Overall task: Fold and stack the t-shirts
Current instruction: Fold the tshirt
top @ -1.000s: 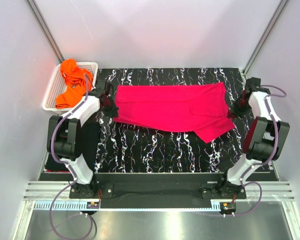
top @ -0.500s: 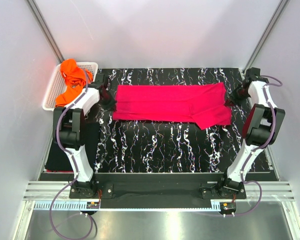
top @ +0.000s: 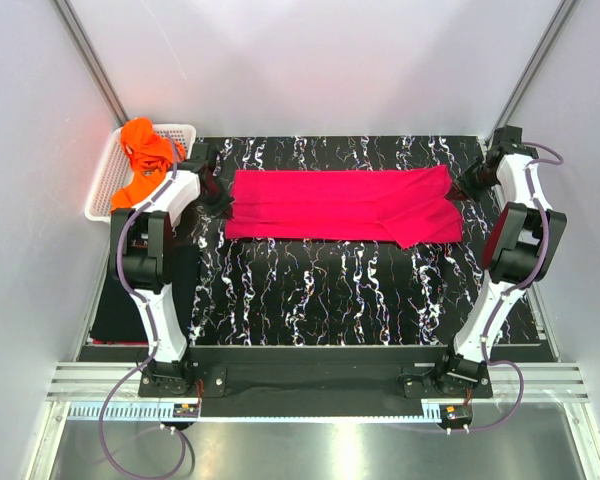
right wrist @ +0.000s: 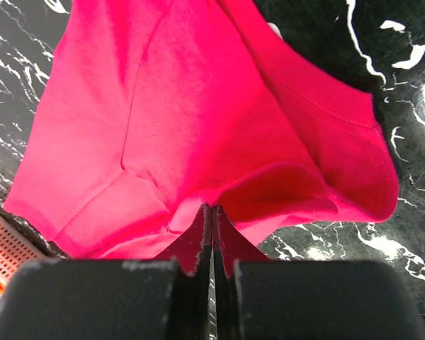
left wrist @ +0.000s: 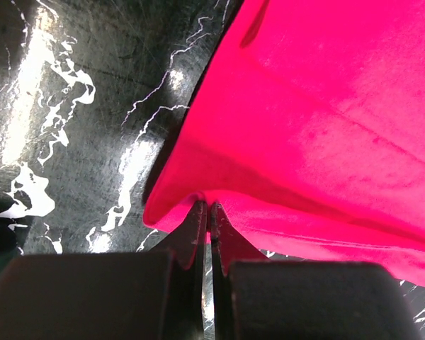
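Magenta t-shirt, narrower than before

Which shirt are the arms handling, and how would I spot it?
Find the black white-veined mat. Across its far half stretches the pink t-shirt. Unlike the orange shirts bunched in the white basket, it is spread out wide.

It was plainly a robotics lab cell, not anyone's home. Bare white panel walls stood between aluminium posts. The left arm and right arm were bolted by a slotted metal rail, with purple cables trailing.
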`<state>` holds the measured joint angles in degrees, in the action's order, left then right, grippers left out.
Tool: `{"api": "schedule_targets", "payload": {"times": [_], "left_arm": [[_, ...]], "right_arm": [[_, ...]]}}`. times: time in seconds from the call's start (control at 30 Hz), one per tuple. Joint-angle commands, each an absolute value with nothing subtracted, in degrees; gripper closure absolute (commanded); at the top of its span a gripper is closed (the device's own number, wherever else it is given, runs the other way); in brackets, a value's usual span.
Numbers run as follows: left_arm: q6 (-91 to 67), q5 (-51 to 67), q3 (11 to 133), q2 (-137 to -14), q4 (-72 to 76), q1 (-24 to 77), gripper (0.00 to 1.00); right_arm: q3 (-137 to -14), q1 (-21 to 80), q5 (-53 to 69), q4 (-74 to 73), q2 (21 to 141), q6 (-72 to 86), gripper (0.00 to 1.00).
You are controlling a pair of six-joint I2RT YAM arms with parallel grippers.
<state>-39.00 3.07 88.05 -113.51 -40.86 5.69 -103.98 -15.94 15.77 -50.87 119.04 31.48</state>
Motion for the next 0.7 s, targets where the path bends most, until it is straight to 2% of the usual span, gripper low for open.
{"api": "schedule_targets", "payload": {"times": [0.0, 0.17, 0.67], "left_arm": [[-38.1, 3.6, 90.7, -113.9, -41.0, 5.0, 1.00], [-38.1, 4.2, 93.6, -115.6, -41.0, 4.9, 1.00], [-37.1, 5.2, 99.2, -120.3, -41.7, 4.2, 1.00]], "right_arm": [[-106.7, -16.4, 17.8, -51.3, 118.6, 32.3, 1.00], [-110.3, -17.0, 19.4, -51.2, 121.6, 33.1, 1.00], [-110.9, -17.9, 20.7, -48.5, 125.0, 34.7, 1.00]]}}
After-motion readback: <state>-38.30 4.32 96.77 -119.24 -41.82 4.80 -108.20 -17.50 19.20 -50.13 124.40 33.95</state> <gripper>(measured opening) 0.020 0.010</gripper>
